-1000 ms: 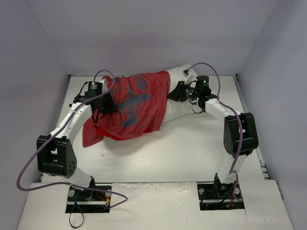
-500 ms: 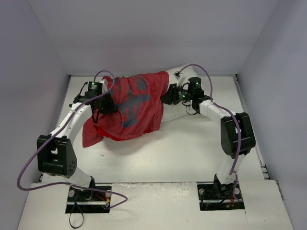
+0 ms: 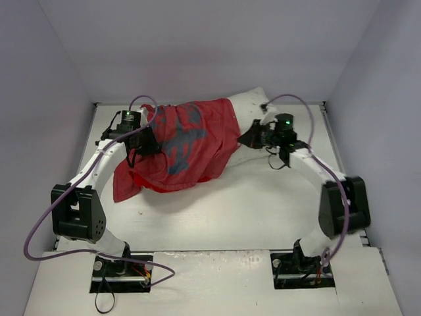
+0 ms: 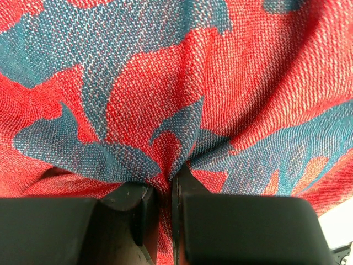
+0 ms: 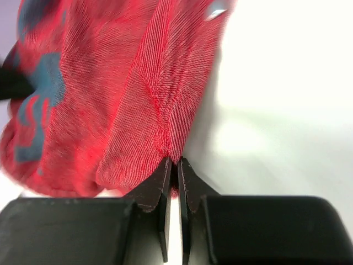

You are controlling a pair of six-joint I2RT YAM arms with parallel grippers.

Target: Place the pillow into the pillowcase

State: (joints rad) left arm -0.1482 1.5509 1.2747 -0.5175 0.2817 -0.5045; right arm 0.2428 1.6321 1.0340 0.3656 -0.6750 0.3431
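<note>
L gripper: clenched on pillowcase. Wrist cam shows both fingers almost together w/ a thin pleat of red/teal weave pulled into the slit between them, and the cloth puckers toward the tips. Fabric fills nearly that whole view. From the top cam, L gripper sits at the case's left side, far-left area of table.

R gripper: also clamped on pillowcase. Jaws all but closed, hairline gap only. Red creases converge to a point right at the tips, so it's pinching the case's edge. The white to the right of the cloth in that view is washed out, can't tell if it's pillow or table. Top cam: R gripper is at the case's right edge, where red meets white.

Pillowcase: dull side out w/ bluish patches, bunched, spanning between the two grippers. Near-left corner droops onto the table.

Pillow: mostly covered by the case. White end sticks out at the right, past the red edge, toward the far-right of the table, just beside R gripper. Can't tell from above whether the covered part is inside the case or just under it.
</note>
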